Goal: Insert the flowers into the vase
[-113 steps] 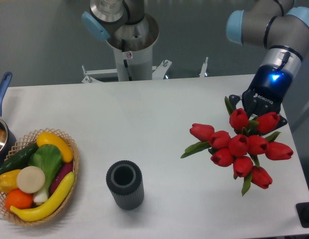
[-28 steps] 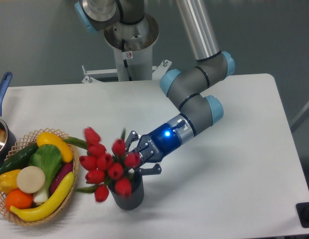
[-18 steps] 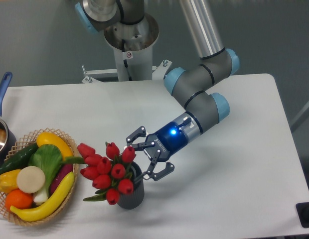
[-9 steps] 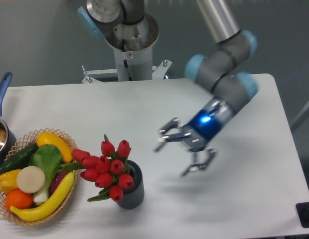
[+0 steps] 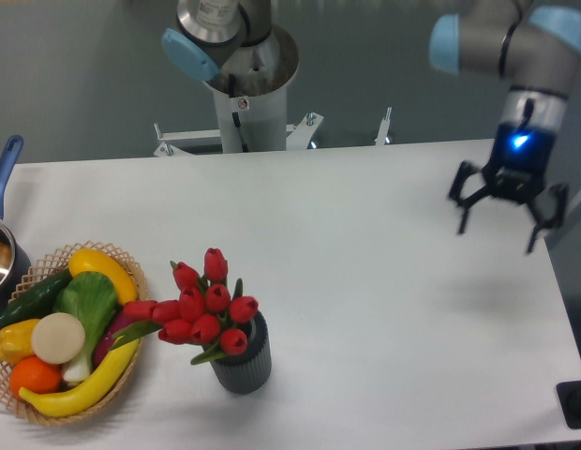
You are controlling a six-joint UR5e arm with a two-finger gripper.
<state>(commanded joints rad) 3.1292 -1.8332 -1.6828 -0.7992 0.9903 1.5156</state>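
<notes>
Red tulip bunch [image 5: 204,312] seated in ribbed grey vase [image 5: 242,361] at front-left of worktop [image 5: 365,234], leaning toward vegetable basket [image 5: 131,281]. Claw [image 5: 507,214] wide open, empty, well apart at right. Insertion judged complete; retreat well clear of blooms.

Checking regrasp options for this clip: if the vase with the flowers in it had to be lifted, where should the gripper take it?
Probably on the ribbed side wall of the vase, low down, approached from the right. The flowers cover its mouth and lean left toward the basket, so the top and left look crowded.
</notes>
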